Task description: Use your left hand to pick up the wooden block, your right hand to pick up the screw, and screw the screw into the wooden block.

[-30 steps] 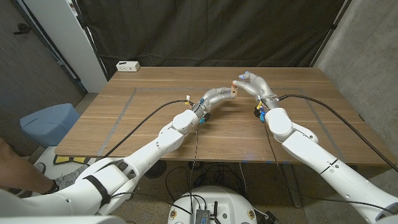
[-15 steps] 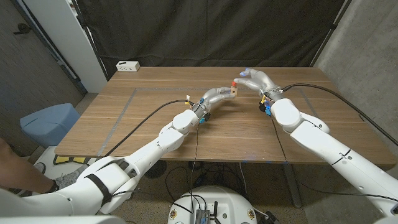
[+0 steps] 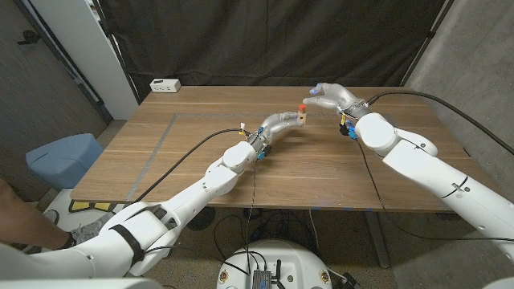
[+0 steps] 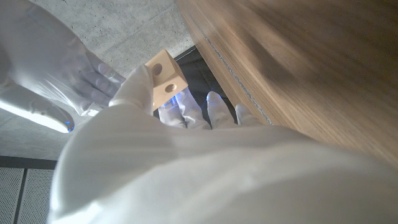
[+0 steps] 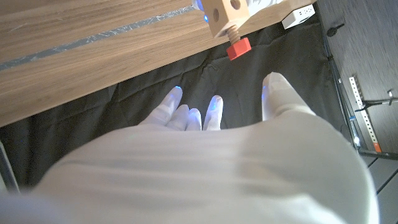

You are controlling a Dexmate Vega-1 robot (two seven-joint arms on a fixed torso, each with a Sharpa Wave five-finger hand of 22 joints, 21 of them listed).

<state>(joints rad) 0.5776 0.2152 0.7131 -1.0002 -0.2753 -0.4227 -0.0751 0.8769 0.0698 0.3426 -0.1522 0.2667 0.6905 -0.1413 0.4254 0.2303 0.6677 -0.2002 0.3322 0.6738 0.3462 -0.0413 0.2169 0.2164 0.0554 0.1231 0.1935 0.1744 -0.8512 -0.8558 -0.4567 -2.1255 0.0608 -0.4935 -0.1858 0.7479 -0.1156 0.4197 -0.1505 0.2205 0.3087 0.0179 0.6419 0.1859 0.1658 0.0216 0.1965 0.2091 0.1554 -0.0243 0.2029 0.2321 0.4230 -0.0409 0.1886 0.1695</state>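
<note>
Judging progress: your left hand (image 3: 281, 124) grips the wooden block (image 3: 301, 119), the screw (image 5: 237, 48) stands in it, your right hand (image 3: 331, 96) spread empty; tightening possibly remains.

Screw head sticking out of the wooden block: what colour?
Red. The screw shows best in the right wrist view, projecting from the wooden block.

Pale matt wooden block (image 5: 226, 14), smooth wood-grain table (image 3: 229, 128), black cloth backdrop (image 3: 265, 40)
</note>
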